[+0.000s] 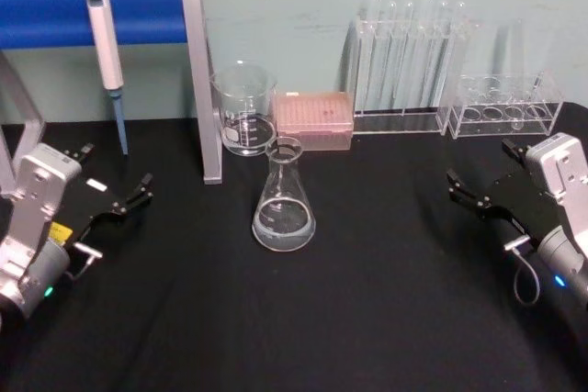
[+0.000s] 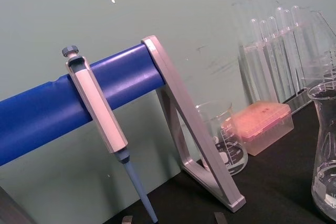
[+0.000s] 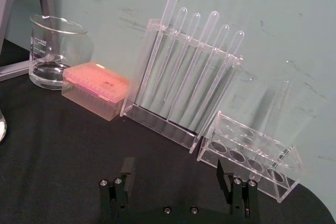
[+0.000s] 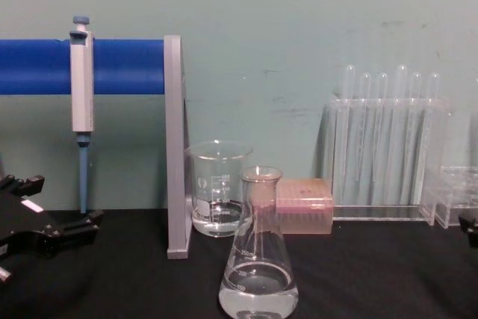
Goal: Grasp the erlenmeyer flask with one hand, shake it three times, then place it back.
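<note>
Erlenmeyer flask (image 1: 284, 204): upright, ungrasped. Left gripper (image 1: 118, 165) at its 9 o'clock, right gripper (image 1: 479, 161) at 3 o'clock. Both spread.

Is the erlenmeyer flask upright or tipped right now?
Upright: the erlenmeyer flask stands on its wide base on the black table, neck up, liquid level at the bottom.

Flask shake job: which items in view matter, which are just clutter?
Job: erlenmeyer flask, upright, a little clear liquid inside; left end effector and right end effector, both open, one on each side of it, touching nothing.
Clutter: beaker, pink tip box, test tube rack, small rack, pipette on the blue stand.
</note>
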Controlling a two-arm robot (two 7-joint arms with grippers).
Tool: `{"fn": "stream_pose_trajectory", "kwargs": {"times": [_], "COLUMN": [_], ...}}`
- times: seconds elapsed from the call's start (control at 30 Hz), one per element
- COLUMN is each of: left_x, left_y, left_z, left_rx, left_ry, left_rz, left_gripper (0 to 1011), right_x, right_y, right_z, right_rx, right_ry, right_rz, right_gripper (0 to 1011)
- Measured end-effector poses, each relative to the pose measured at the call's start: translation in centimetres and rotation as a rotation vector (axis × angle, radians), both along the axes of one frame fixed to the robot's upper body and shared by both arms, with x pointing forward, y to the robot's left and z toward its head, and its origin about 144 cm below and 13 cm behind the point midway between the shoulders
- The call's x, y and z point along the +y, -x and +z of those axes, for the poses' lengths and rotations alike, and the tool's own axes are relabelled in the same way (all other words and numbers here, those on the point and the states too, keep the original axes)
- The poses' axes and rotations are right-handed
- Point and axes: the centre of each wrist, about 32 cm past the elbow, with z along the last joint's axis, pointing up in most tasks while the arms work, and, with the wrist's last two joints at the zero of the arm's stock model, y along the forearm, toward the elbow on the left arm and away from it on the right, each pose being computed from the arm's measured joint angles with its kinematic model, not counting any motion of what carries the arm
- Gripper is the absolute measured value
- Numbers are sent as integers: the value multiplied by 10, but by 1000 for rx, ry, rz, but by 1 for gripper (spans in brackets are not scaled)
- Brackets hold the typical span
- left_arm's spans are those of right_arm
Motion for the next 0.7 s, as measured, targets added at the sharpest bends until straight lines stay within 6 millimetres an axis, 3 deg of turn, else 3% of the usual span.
{"fn": "stream_pose_trajectory", "kwargs": {"times": [0.7], "left_x": [0], "left_y": [0], "left_z": [0], "left_rx": [0], "left_ry": [0], "left_rz": [0], "left_gripper": [1001], "right_x": [0], "right_y": [0], "right_z": [0], "right_rx": [0], "right_ry": [1], "right_rz": [0], "right_gripper": [1000]}}
